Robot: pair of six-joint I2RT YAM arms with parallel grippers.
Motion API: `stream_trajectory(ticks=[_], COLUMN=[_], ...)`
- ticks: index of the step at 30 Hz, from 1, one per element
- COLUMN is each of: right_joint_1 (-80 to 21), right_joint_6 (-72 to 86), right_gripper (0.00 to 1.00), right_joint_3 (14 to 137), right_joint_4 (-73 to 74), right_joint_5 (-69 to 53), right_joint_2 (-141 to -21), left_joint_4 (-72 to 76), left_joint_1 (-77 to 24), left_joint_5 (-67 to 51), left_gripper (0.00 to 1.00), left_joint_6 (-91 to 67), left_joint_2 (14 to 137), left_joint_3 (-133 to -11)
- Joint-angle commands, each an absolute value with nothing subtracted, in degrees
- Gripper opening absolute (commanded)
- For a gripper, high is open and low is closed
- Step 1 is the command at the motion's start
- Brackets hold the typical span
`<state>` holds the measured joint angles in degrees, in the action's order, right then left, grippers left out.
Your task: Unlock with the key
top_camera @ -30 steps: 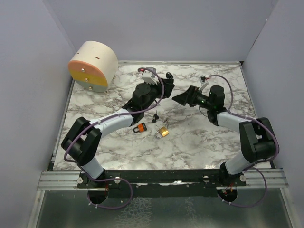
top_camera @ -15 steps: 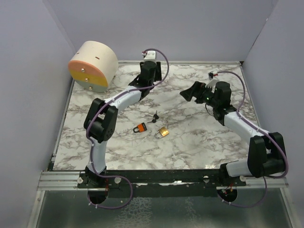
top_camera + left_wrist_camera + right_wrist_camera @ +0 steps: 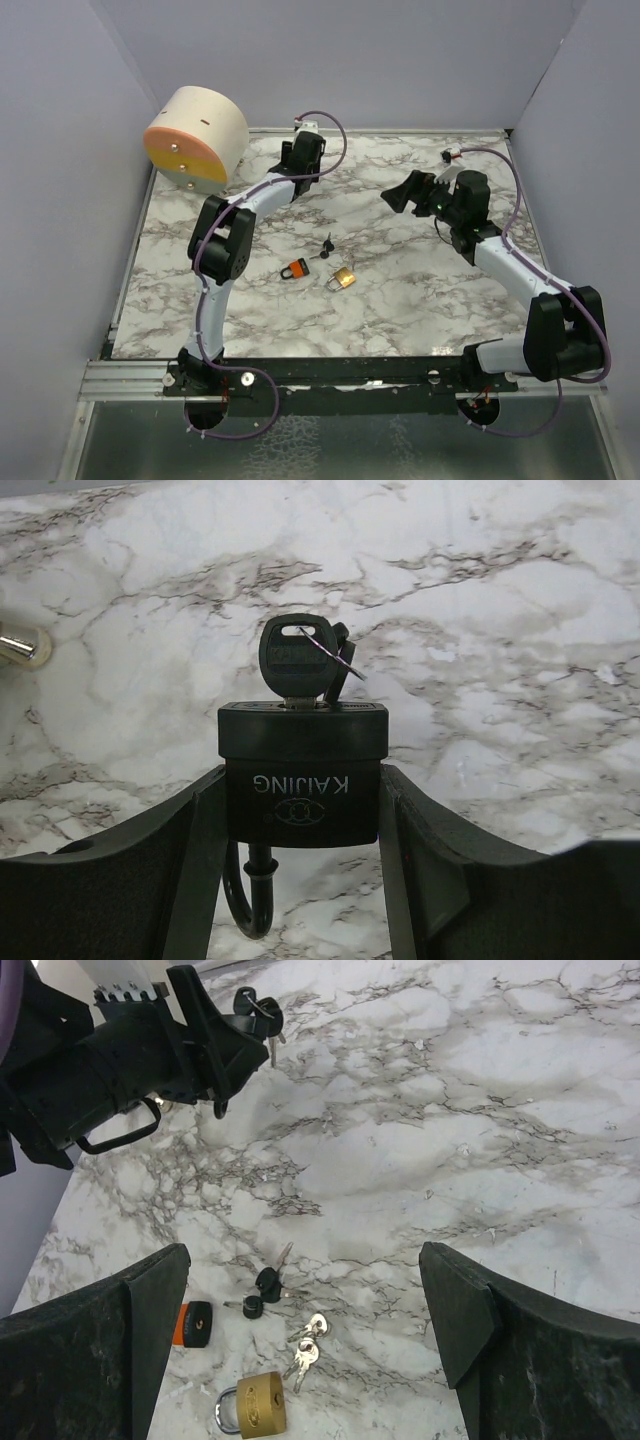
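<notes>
Clamps black padlock (image 3: 300,775) in left pincer (image 3: 300,820), key (image 3: 293,660) seated in its keyhole, near far edge of table (image 3: 500,630), slightly lower and farther left than half a second earlier. Holds right pincer (image 3: 303,1260) wide open, empty, barely shifted. Leaves brass padlock (image 3: 343,277), orange padlock (image 3: 294,268) lying unmoved.

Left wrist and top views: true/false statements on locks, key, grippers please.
1. The left gripper is shut on the black padlock. True.
2. A key sits in that padlock's keyhole. True.
3. The right gripper grips the key. False: it is open, empty and apart from the padlock.
4. The brass padlock is lifted off the table. False: it lies on the marble, beside the orange padlock.
</notes>
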<state>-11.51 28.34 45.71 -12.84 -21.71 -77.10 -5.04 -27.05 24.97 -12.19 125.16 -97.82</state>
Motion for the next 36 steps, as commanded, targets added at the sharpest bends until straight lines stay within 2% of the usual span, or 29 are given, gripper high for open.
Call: stream_trajectory(ticks=[1,8,24,27,29,34,36], right_joint_1=[-11.42,-11.40,-11.43,-11.43,-11.43,-11.43,-11.41], right_joint_6=[28.05,28.50,28.52,28.48,28.48,28.40,28.30], right_gripper=[1.00,1.00,1.00,1.00,1.00,1.00,1.00], right_joint_3=[46.94,46.79,46.99,46.99,47.00,47.01,46.98], right_joint_4=[-12.67,-13.27,-13.27,-13.27,-13.29,-13.12,-13.10], right_joint_5=[-21.45,-22.30,-22.76,-22.89,-22.94,-23.29,-23.33], right_joint_2=[-76.03,-76.36,-76.46,-76.46,-76.46,-76.13,-76.07], left_joint_4=[-1.77,-2.94,-2.86,-3.70,-3.68,-3.16,-2.92], left_joint_1=[-25.35,-24.43,-22.74,-22.68,-22.68,-22.68,-22.68], left_joint_5=[27.43,26.91,17.25,15.23,14.40,14.65,15.20], left_gripper=[0.00,0.00,0.00,0.19,0.37,0.64,0.82], left_joint_6=[-10.64,-9.86,-15.71,-16.90,-17.71,-19.05,-19.24], left_joint_2=[123.76,126.01,129.82,129.68,129.36,128.00,127.17], left_joint_3=[-96.34,-95.99,-96.00,-95.66,-95.02,-92.87,-92.12])
